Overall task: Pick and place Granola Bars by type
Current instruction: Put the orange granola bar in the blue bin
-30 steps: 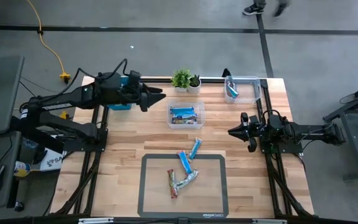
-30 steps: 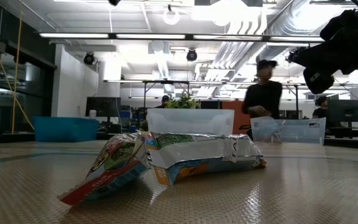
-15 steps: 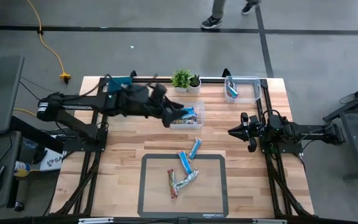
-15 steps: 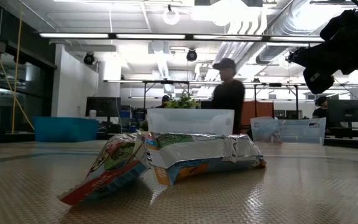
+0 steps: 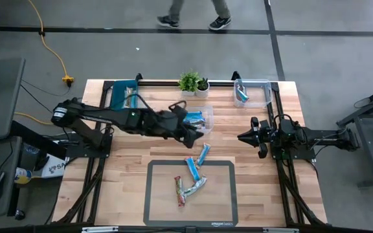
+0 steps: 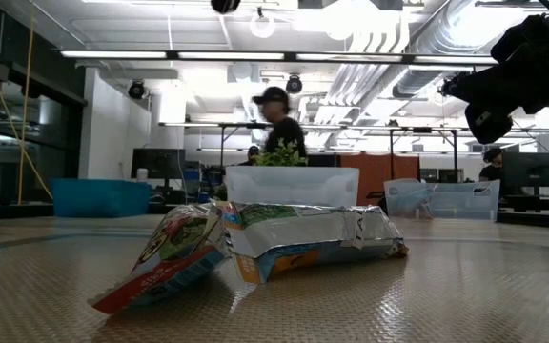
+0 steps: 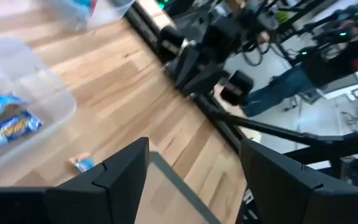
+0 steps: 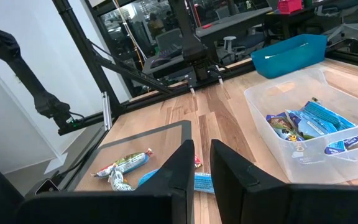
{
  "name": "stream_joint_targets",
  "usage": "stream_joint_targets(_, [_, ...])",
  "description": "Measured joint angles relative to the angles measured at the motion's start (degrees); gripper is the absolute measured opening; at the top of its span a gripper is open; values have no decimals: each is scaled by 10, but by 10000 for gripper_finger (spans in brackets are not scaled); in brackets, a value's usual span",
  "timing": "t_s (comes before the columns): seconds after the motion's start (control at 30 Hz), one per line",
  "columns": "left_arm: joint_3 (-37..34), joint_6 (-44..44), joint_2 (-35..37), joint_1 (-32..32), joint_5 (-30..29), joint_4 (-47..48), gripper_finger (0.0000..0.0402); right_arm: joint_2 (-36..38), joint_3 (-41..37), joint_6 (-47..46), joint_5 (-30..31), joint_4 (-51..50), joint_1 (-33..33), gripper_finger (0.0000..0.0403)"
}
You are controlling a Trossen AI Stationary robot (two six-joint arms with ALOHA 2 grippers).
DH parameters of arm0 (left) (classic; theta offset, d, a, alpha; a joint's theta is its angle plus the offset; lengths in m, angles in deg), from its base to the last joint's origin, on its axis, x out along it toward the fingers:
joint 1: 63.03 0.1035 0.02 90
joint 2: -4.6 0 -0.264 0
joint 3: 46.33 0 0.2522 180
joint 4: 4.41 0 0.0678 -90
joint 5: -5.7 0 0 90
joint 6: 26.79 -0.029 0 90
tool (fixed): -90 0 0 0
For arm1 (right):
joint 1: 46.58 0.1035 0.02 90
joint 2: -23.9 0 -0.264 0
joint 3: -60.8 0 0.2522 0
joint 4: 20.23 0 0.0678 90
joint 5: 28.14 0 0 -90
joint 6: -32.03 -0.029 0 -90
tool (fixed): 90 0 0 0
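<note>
Several granola bars lie near the middle of the table. Two light blue bars (image 5: pixel 203 154) (image 5: pixel 192 167) lie at the far edge of the grey mat (image 5: pixel 157 194). A green-silver bar (image 5: pixel 195 188) and a red bar (image 5: pixel 179 191) lie on the mat. My left gripper (image 5: pixel 194 134) hangs open over the near edge of the middle clear bin (image 5: pixel 207 115), which holds blue bars; nothing is between its fingers (image 7: pixel 194 180). At the table's right edge my right gripper (image 5: pixel 241 137) waits, shut and empty (image 8: pixel 202 163).
A blue bin (image 5: pixel 116 98) with a bar stands at the far left. A clear bin (image 5: pixel 259 84) with a blue bar stands at the far right. Small potted plants (image 5: pixel 193 83) stand at the far edge. A person (image 6: pixel 276 124) walks beyond the table.
My left gripper has swung from beside the blue bin toward the table's right and near edges, past the middle clear bin, sinking a little and staying open. The person beyond the table has walked to the left.
</note>
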Motion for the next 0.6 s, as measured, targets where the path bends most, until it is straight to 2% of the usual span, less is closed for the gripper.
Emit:
stream_joint_targets(0.27, [0,57,-57,-9,-14,22,248,0,0,0,0,0,0,39])
stream_joint_targets(0.6, [0,89,-133,-9,6,23,248,0,0,0,0,0,0,36])
